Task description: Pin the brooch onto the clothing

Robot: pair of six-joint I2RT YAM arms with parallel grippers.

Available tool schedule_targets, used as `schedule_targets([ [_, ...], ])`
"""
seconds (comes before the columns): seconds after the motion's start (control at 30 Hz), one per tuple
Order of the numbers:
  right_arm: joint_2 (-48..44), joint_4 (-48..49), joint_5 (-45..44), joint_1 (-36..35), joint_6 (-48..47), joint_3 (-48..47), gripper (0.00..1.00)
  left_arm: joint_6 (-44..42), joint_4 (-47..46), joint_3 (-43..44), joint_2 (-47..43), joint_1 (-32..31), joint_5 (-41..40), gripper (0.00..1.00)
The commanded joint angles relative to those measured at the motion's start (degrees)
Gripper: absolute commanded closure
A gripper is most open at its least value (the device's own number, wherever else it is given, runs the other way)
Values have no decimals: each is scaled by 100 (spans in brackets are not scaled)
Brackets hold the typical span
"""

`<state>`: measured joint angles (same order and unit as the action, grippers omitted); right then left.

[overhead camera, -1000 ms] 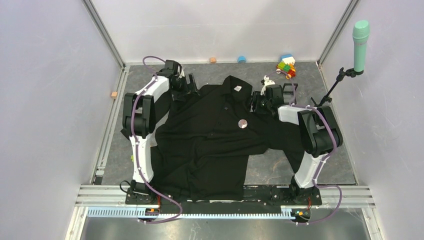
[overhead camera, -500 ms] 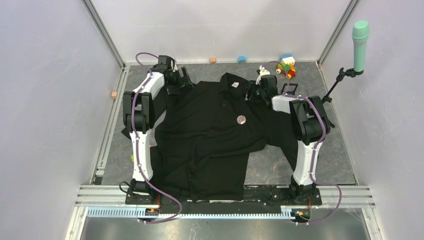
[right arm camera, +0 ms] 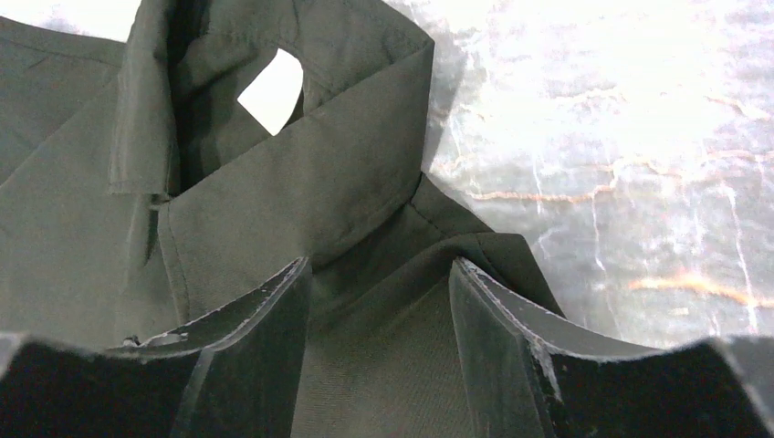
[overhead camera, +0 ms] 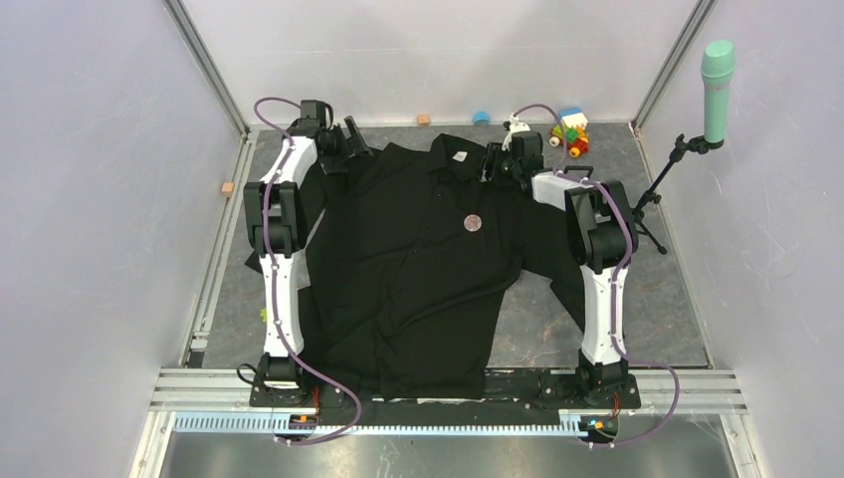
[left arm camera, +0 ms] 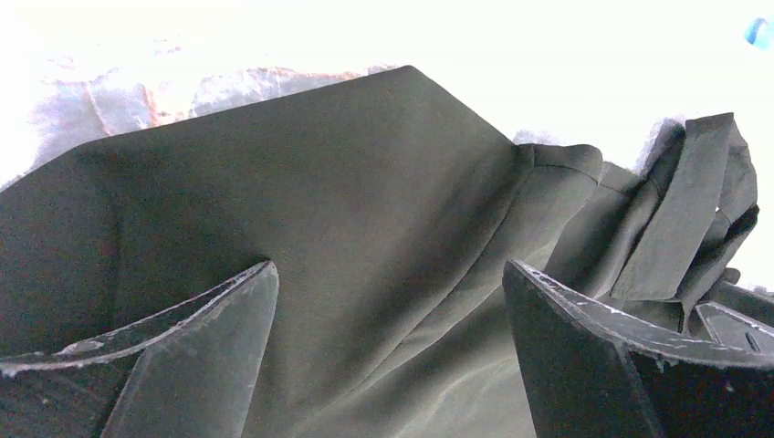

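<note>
- The brooch (overhead camera: pixel 474 222) is a small round disc, pale pinkish-grey. It looks very small against the dark cloth around it.
- It lies flat on the chest of the shirt (overhead camera: pixel 418 269), a little below the collar and near the middle of the front. From these views I cannot tell whether it is fastened or only resting there.
- The shirt is black, with long sleeves and a collar. It is spread face up on the grey table (overhead camera: pixel 657 299), with the collar at the far side and the hem near the arm bases. A small white label (overhead camera: pixel 460 156) shows inside the collar.
- The left gripper (left arm camera: pixel 388 274) is at the far left shoulder of the shirt. Its fingers are spread wide and hold nothing – smooth cloth fills the gap between them.
- The right gripper (right arm camera: pixel 379 265) is at the far right shoulder, just beside the collar (right arm camera: pixel 365 119). Its fingers stand apart too, less wide, with a raised fold of cloth between them, and I see no pinch on it.
- The brooch is between the two grippers but nearer to me than both – apart from each, and closer to the right one than to the left one.
- Neither wrist camera shows the brooch.
</note>
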<state>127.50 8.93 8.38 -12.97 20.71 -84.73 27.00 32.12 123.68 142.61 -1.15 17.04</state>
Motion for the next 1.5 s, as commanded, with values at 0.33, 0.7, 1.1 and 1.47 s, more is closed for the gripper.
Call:
schedule_targets([
  [0.33, 380, -1225, -111, 27, -560, -1181, 2, -258, 62, 444, 241, 102, 45, 0],
  [0.7, -1992, -1444, -1618, 117, -1334, 26, 2, -640, -506, -415, -1918, 106, -211, 0],
  [1.1, -6293, -594, -3803, 111, -1817, 3604, 2, -785, -2205, -4420, -6129, 88, -1563, 0],
  [1.47, -8792, -796, -4165, 93, -1879, 5355, 2, -977, -1596, -7461, -9880, 0, -2400, 0],
])
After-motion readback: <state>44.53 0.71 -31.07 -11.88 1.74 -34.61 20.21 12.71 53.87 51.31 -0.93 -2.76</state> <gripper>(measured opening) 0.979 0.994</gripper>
